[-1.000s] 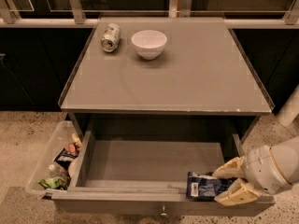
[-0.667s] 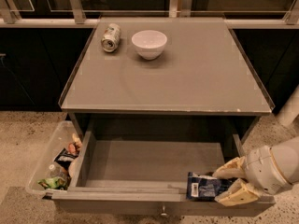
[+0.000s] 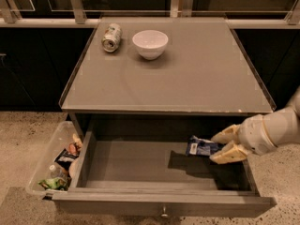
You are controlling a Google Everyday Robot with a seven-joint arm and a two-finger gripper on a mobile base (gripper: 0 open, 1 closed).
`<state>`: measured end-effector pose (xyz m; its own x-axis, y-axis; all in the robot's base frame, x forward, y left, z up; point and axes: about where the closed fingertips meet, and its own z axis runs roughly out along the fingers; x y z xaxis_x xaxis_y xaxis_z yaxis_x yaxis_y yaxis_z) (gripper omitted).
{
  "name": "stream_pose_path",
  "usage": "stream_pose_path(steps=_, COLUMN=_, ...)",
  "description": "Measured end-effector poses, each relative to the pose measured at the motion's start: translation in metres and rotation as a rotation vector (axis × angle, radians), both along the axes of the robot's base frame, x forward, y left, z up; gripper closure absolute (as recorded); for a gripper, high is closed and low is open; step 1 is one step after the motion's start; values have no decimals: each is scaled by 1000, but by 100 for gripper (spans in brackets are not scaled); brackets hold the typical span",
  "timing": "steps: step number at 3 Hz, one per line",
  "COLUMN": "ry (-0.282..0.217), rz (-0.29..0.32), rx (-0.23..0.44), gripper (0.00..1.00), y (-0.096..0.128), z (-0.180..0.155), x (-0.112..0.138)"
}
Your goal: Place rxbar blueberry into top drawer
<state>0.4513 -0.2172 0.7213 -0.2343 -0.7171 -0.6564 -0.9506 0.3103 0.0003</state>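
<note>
The rxbar blueberry (image 3: 200, 146), a small dark blue wrapper with white patches, is held above the right part of the open top drawer (image 3: 140, 165). My gripper (image 3: 220, 146) reaches in from the right with its cream fingers (image 3: 228, 153) shut on the bar's right end. The bar hangs over the drawer's grey bottom and casts a shadow below it. The drawer's front panel with its small metal knob (image 3: 164, 213) is at the bottom of the view.
A silver-green soda can (image 3: 111, 37) lies on its side and a white bowl (image 3: 150, 43) stands at the back of the grey counter (image 3: 187, 83). A clear plastic bin of snacks (image 3: 54, 163) sits left of the drawer. Speckled floor surrounds the cabinet.
My gripper has carried the bar from the drawer's front right corner toward the back, still holding it.
</note>
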Motion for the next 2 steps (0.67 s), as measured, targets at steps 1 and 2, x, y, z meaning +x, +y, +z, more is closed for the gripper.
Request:
stream_pose_path(steps=1, ry=-6, rz=3, rx=3, gripper=100, y=2, z=3, x=3)
stream_pose_path(steps=2, ry=10, rz=-21, rx=-11, gripper=100, y=5, z=-9, x=0)
